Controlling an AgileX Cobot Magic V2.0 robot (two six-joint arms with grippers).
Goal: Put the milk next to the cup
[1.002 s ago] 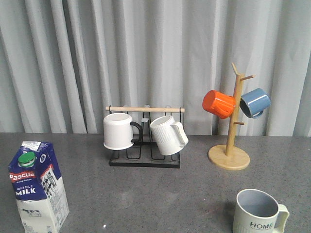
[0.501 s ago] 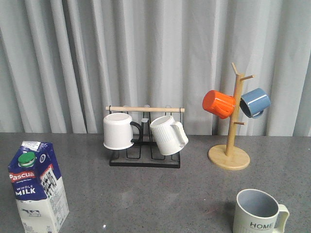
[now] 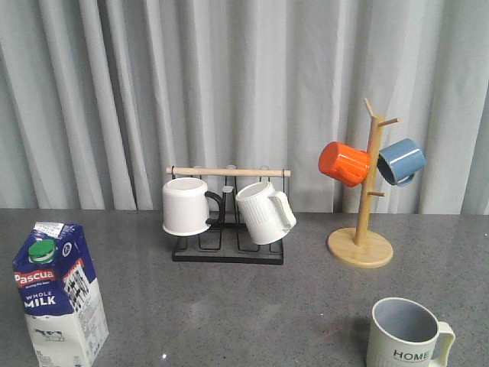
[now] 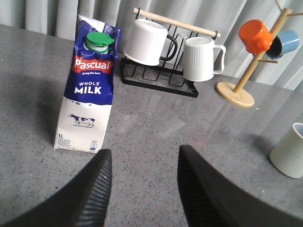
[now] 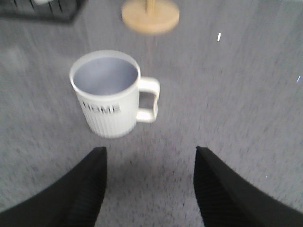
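Front view: low, level, faces forward over table toward curtain. Left wrist view: angled down from close above, milk near, mug rack and mug tree farther; all 3 shared with front. Right wrist view: steeper, closest, blurred, on cup; cup shared by all 3 views.

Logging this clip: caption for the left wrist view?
Open left gripper short of the upright milk, with the cup far across the table.
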